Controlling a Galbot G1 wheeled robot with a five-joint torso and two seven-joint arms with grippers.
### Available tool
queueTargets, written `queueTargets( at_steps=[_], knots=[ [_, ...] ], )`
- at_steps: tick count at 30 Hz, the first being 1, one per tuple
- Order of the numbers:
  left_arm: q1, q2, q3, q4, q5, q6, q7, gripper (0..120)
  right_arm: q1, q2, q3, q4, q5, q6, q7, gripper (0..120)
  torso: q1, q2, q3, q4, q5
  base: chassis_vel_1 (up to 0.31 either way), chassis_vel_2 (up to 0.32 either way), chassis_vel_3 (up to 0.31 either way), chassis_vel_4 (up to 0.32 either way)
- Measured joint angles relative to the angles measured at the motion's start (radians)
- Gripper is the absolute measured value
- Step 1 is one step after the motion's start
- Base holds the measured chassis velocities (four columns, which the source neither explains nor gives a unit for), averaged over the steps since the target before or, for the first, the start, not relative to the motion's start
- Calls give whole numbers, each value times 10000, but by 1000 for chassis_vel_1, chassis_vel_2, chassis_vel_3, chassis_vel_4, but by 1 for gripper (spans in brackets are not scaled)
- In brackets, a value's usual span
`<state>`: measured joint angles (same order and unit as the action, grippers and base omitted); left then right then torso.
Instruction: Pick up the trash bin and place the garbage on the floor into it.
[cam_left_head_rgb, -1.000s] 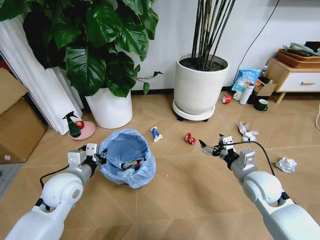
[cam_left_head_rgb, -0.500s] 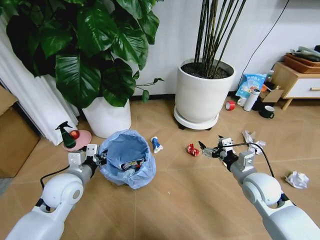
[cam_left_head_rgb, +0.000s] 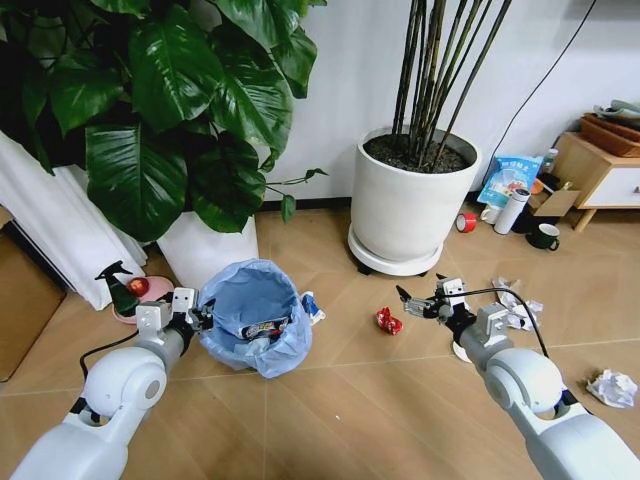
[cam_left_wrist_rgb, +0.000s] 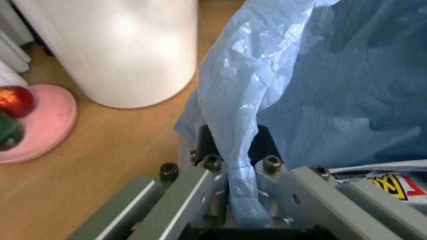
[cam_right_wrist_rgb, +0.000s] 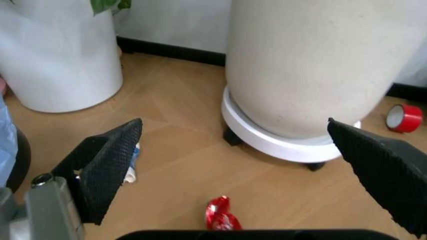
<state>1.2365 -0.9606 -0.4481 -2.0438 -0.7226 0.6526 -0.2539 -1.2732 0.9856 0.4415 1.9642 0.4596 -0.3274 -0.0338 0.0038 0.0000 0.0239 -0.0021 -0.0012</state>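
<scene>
Ahead of your right pincer (cam_left_head_rgb: 416, 299), just beyond and slightly below its spread tips in the head view, lies the red crushed wrapper (cam_left_head_rgb: 387, 320) on the bare floor; bring the pincer down over it with the jaws straddling the wad and close only once both tips are low beside it, so it does not skid away on the smooth boards. That arm reaches forward from the right shoulder, forearm nearly level, wrist pointing toward the white planter (cam_left_head_rgb: 408, 208). More garbage lies to its outer side: a crumpled paper wad (cam_left_head_rgb: 612, 386) near the elbow and paper scraps (cam_left_head_rgb: 518, 305) just past the wrist. Your left pincer (cam_left_head_rgb: 190, 318) sits against the left rim of the trash bin (cam_left_head_rgb: 255, 318), arm stretched low and forward, and a blue-white wrapper (cam_left_head_rgb: 311, 306) peeks from behind the bin's right side. Seen from the left wrist, the fingers (cam_left_wrist_rgb: 207, 145) are pinched narrow on a fold of the light-blue bag (cam_left_wrist_rgb: 241, 131) at the bin's rim, so keep that grip steady and the bin upright while you work the other side. Seen from the right wrist, the black pads (cam_right_wrist_rgb: 110, 162) stand wide apart and empty, the red wrapper (cam_right_wrist_rgb: 220, 215) lying between them and low, close to the pincer, with the planter's wheeled base (cam_right_wrist_rgb: 280, 142) beyond; it looks well centred.
</scene>
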Motion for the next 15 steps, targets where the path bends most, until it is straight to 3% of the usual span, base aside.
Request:
queueTargets(
  at_steps=[13, 15],
  knots=[
    [20, 2, -4, -56, -1, -91, 19, 0, -65, 2, 42, -45, -310, 201, -87, 100, -2, 1, -1, -8, 14, -195, -203, 191, 178],
    [17, -20, -6, -56, -1, -99, 34, 0, -64, -1, 39, -53, -328, 207, -84, 100, -1, 1, 0, -6, 2, -134, -77, 133, 47]
  ],
)
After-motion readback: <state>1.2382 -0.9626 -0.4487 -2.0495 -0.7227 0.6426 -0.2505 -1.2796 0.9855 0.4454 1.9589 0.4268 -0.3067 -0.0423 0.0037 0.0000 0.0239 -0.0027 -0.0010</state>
